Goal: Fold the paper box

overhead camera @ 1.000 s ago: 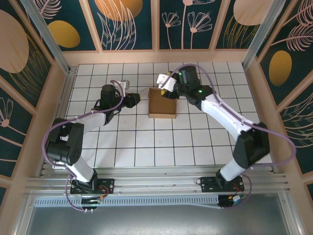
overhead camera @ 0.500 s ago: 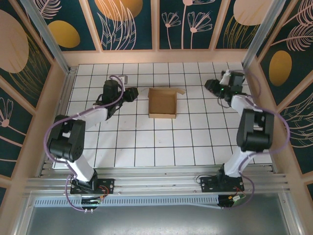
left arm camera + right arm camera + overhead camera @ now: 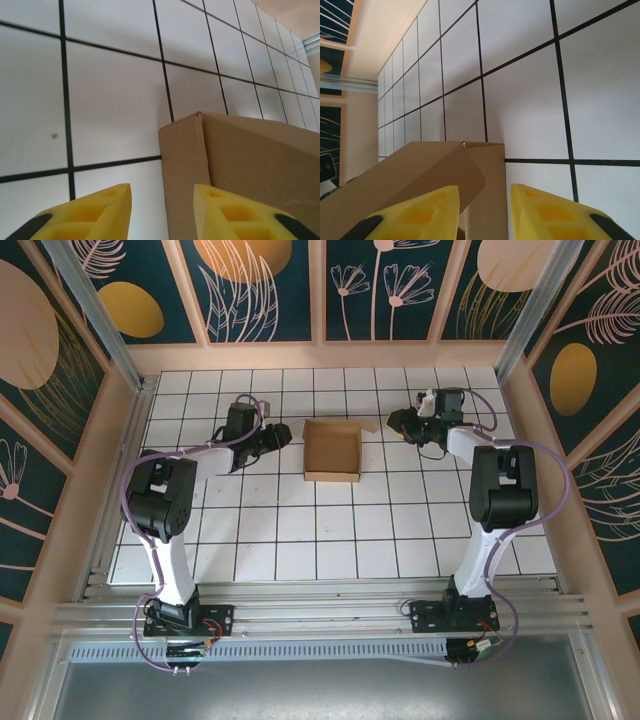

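The paper box (image 3: 332, 452) stands on the white tiles as a shallow brown square with its top open, and one flap (image 3: 366, 426) sticks out at its far right corner. My left gripper (image 3: 284, 434) hovers just left of the box, open, with nothing between its fingers. In the left wrist view a box corner (image 3: 186, 150) stands right ahead of the open gripper (image 3: 162, 212). My right gripper (image 3: 392, 421) is open, a little right of the flap. In the right wrist view the box (image 3: 487, 170) and its loose flap (image 3: 420, 172) lie ahead of the open gripper (image 3: 485, 212).
The tiled table (image 3: 300, 530) is ringed by a low wooden rim (image 3: 320, 356) at the back and sides. Both arm bases sit at the near edge. Bare tiles stretch in front of the box.
The right arm left the box's far edge, swung out to the far right, and has now come back towards the flap. The left gripper shifted slightly closer to the box.
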Controlling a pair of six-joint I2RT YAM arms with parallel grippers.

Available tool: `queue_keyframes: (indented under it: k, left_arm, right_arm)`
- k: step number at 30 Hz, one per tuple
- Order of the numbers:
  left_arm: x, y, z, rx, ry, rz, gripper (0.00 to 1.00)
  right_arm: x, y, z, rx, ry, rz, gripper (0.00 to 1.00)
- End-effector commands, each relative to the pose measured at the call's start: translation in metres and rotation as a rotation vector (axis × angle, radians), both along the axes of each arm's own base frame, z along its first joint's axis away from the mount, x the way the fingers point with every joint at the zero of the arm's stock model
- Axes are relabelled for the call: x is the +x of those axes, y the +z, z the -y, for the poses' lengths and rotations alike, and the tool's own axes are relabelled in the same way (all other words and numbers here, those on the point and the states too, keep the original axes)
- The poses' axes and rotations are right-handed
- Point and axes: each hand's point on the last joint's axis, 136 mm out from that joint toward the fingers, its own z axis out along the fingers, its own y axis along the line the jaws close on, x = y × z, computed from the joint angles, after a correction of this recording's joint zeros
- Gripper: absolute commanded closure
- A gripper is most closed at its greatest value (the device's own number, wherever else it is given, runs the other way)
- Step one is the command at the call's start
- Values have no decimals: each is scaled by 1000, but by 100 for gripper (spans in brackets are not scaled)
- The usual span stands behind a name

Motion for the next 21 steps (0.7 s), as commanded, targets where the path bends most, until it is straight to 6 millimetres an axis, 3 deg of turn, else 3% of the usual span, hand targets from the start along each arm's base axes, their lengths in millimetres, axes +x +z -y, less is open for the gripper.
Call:
queue_keyframes:
  k: [1,6,14,21]
  left_arm:
    - [-2,3,12,-90,-34,-26,63]
    - [-7,-2,20,-120,-74,-45,63]
    - [-23,-18,28,-118,-112,-84,63]
    - [-27,-23,37,-111,-148,-84,64]
  right_arm:
    - [-4,-5,-20,49,29,-28,66]
    - [-10,-3,-39,89,44,-32,65]
    - [-16,0,-52,130,33,-48,67]
    - [-17,2,-56,213,-24,-96,81]
